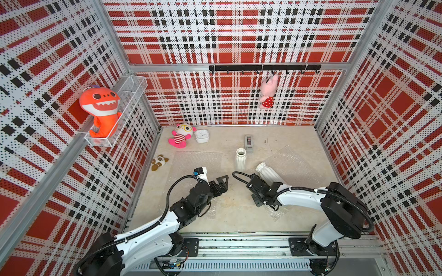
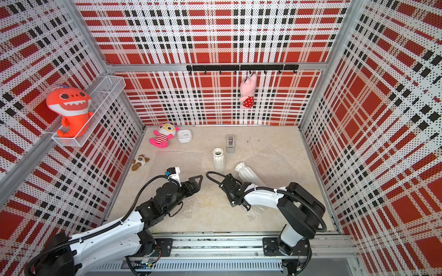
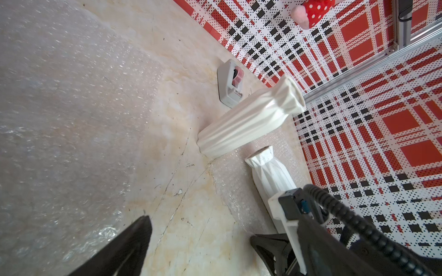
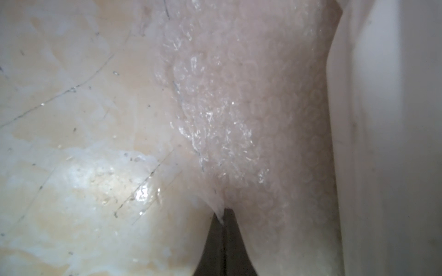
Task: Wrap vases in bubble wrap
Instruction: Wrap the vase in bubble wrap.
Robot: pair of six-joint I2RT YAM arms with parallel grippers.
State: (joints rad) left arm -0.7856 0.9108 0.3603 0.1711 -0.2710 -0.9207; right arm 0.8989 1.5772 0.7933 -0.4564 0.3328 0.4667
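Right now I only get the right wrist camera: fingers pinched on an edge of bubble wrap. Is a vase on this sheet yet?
Observer: Yes. In a top view the lying vase rests on its side on that bubble wrap sheet, its mouth pointing away from the arms.
Operator: Is the left gripper free to help roll it?
Observer: It looks free. The left gripper is open and holds nothing, off to the side of the sheet.
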